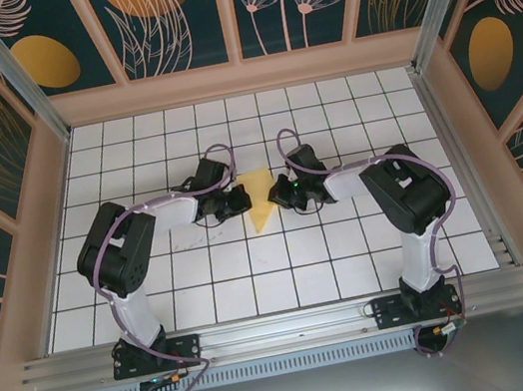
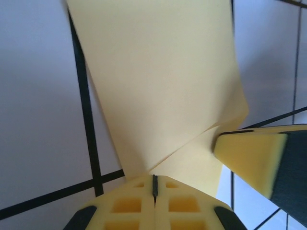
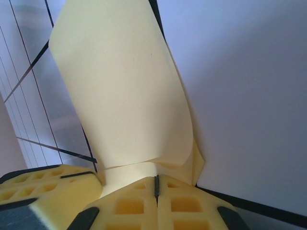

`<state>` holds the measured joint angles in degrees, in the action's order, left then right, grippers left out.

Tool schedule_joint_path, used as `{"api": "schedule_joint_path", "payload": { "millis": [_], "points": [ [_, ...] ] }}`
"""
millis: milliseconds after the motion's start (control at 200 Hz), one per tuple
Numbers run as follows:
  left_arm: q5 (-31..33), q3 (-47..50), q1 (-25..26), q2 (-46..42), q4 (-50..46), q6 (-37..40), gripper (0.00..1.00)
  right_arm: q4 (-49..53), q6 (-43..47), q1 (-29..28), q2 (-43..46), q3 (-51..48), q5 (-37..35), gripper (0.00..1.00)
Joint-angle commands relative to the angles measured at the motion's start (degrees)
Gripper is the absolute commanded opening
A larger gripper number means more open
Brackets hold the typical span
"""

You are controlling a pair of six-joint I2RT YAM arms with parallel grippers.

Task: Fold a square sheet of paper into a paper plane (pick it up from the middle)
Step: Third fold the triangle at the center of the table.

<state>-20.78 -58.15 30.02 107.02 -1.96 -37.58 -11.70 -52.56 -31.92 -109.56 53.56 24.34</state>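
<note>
The square sheet of paper (image 1: 262,205) lies mid-table, folded into a pale-yellow wedge with its point toward me. A finished paper plane is out of view. My left gripper (image 1: 241,199) is just starting to open at the wedge's left edge. My right gripper (image 1: 278,196) is shut at its right edge. In the left wrist view the tips (image 2: 154,184) touch the paper (image 2: 158,86) where two layers meet, and the seam between the jaws is bare. In the right wrist view the shut gripper (image 3: 156,184) sits against the paper (image 3: 124,96), whose top flap curls upward.
White tiles with black grid lines (image 1: 256,277) cover the table. Wooden-framed patterned walls (image 1: 241,78) close in the back and both sides. The right gripper's yellow finger (image 2: 249,158) shows in the left wrist view, and the left gripper's finger (image 3: 43,191) in the right wrist view.
</note>
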Motion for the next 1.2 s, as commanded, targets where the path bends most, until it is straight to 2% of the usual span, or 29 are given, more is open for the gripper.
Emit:
{"api": "schedule_joint_path", "payload": {
  "millis": [0,165,465,1191],
  "points": [
    [-1.0,0.4,0.6,-4.9,1.5,-0.9,0.13,4.5,-1.5,-0.2,-2.6,-1.6,-4.0,0.0],
    [-2.2,3.8,2.2,-8.0,4.3,-4.7,0.18,5.0,-2.0,-0.4,-3.3,-1.6,-4.3,0.0],
    [0.6,4.0,7.9,-4.6,3.2,-7.7,0.13,5.2,-2.6,-0.5,-3.9,-1.9,-4.4,0.0],
    [-2.5,9.8,8.2,-1.8,6.0,-10.6,0.11,5.5,-2.5,-0.4,-4.0,-2.5,-4.3,0.0]
  ]
}}
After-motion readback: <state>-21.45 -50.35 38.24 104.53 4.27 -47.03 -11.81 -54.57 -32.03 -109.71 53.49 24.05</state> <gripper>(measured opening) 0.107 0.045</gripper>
